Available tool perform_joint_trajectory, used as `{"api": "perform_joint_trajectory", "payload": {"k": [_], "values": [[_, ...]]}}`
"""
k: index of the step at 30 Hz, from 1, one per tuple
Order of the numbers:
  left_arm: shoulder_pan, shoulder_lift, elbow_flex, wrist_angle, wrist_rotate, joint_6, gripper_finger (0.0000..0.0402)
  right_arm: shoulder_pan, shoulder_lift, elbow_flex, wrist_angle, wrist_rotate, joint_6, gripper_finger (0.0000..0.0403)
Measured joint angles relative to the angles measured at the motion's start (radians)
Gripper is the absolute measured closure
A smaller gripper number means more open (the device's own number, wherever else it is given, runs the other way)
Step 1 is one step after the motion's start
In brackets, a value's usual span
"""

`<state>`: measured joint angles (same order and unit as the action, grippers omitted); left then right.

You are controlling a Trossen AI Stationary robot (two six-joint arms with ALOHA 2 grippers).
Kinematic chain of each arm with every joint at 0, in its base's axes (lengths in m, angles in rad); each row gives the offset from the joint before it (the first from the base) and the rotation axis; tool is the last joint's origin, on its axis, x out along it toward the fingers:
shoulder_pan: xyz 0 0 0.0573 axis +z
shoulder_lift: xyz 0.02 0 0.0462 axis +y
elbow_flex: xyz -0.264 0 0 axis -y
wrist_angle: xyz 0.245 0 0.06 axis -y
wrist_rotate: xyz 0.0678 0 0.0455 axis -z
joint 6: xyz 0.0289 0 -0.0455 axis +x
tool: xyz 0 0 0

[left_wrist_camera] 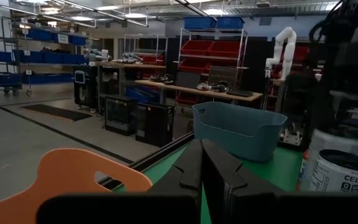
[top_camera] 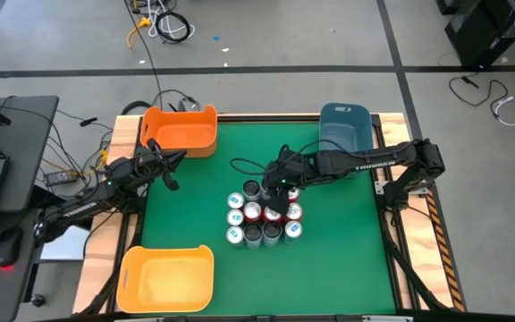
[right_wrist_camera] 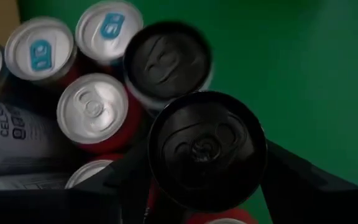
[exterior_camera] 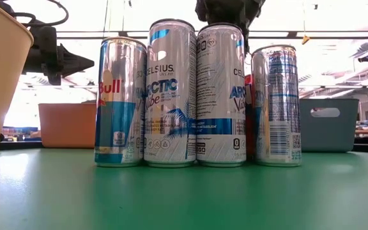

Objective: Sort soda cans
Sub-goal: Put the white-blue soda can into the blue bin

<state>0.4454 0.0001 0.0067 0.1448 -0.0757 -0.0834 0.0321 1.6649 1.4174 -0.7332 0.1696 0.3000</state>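
Smooth metal soda cans (top_camera: 262, 219) stand clustered on the green surface (top_camera: 347, 259). The right gripper (right_wrist_camera: 207, 163) straddles a black-topped can (right_wrist_camera: 207, 149) (jaws flanking it, contact unclear). The left gripper (left_wrist_camera: 213, 177) is closed, empty.

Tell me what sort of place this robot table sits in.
Probably a robotics lab or workshop: shelving with red and blue storage bins, workbenches loaded with equipment, and a white robot arm standing beyond the table.

Overhead looks straight down; low camera level, near cans (exterior_camera: 197, 96); both share them.
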Motion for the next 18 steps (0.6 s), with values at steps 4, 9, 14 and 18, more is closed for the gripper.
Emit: {"api": "perform_joint_trajectory", "payload": {"k": [4,9,14,18], "values": [[0.000,0.000,0.000,0.000,0.000,0.000,0.0391,-0.010,-0.001,0.092,-0.100,0.060,-0.014,0.0165],[0.000,0.000,0.000,0.000,0.000,0.000,0.0391,-0.040,-0.002,0.238,-0.241,0.167,-0.023,0.0165],[0.000,0.000,0.000,0.000,0.000,0.000,0.0391,-0.109,-0.003,0.404,-0.479,0.328,0.058,0.0165],[0.000,0.000,0.000,0.000,0.000,0.000,0.0391,-0.204,-0.016,0.500,-0.743,0.466,0.196,0.0165]]}}
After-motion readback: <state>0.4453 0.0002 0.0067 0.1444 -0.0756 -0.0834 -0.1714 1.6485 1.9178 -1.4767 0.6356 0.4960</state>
